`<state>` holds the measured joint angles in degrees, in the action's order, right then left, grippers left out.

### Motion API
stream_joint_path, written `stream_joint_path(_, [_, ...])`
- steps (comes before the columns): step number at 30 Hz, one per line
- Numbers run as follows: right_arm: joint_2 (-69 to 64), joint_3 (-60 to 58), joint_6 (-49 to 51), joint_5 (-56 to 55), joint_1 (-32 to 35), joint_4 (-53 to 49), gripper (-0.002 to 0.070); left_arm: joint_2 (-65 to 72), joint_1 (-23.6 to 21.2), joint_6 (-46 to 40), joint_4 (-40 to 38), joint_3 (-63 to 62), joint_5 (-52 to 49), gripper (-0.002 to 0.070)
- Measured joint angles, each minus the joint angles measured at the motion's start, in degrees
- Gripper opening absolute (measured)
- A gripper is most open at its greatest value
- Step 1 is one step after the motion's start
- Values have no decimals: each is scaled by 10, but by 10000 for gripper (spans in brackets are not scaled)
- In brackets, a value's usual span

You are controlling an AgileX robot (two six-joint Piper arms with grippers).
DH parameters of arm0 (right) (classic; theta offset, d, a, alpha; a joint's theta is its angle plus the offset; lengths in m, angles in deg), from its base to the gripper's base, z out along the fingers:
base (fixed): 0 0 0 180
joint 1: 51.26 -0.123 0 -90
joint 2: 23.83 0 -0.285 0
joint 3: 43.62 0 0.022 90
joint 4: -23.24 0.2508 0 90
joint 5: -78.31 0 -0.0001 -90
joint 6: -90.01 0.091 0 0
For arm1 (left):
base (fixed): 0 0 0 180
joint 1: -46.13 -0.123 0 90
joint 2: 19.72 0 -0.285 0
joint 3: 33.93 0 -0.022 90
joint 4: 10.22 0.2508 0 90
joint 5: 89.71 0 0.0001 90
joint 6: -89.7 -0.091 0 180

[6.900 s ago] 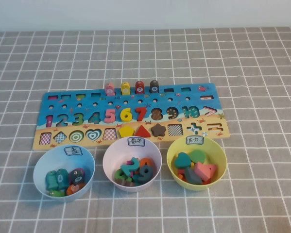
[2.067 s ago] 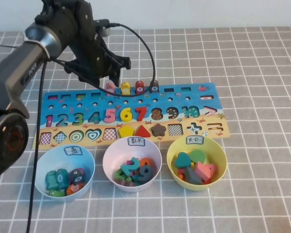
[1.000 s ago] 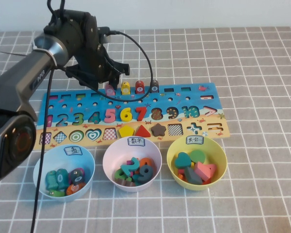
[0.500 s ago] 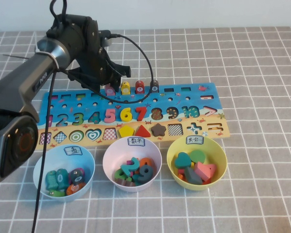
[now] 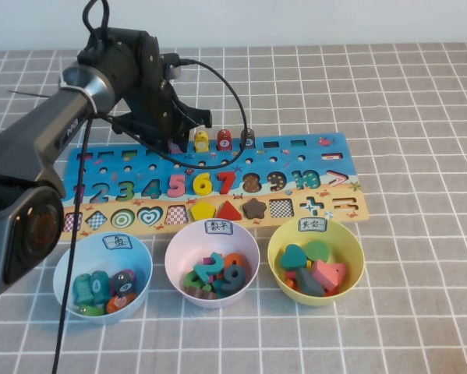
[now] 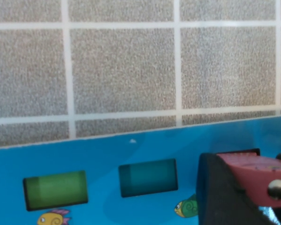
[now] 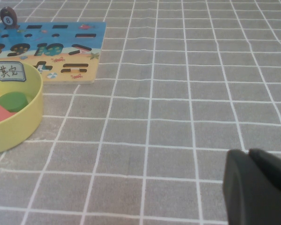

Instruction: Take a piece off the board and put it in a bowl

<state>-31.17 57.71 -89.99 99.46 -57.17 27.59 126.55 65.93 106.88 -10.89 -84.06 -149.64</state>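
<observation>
The pink fish piece (image 5: 175,146) stands in its slot at the back of the blue and tan board (image 5: 295,167), mostly hidden by my left gripper (image 5: 173,137). In the left wrist view the piece (image 6: 253,173) sits between the dark fingers (image 6: 220,197) of the left gripper (image 6: 258,183), which is shut on it, low over the board (image 6: 131,154). The pale blue bowl (image 5: 61,287) stands front left of the board and holds several pieces. My right gripper (image 7: 247,155) is shut and empty over bare cloth; it does not show in the high view.
Yellow (image 5: 201,141), red (image 5: 224,140) and dark (image 5: 247,139) fish pieces stand right of the left gripper. A pinkish-white bowl (image 5: 175,248) and a yellow bowl (image 5: 356,257) sit in front of the board. The left arm's cable loops over the board's back.
The left gripper has come in over the board and down onto the pink piece, which it now covers almost fully. The board, bowls and other pieces have not moved.
</observation>
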Motion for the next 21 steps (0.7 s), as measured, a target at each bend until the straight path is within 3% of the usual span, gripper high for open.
stream_joint_path(21, [0,0,0,0,0,0,-18,-34,0,-13,0,0,-11,193])
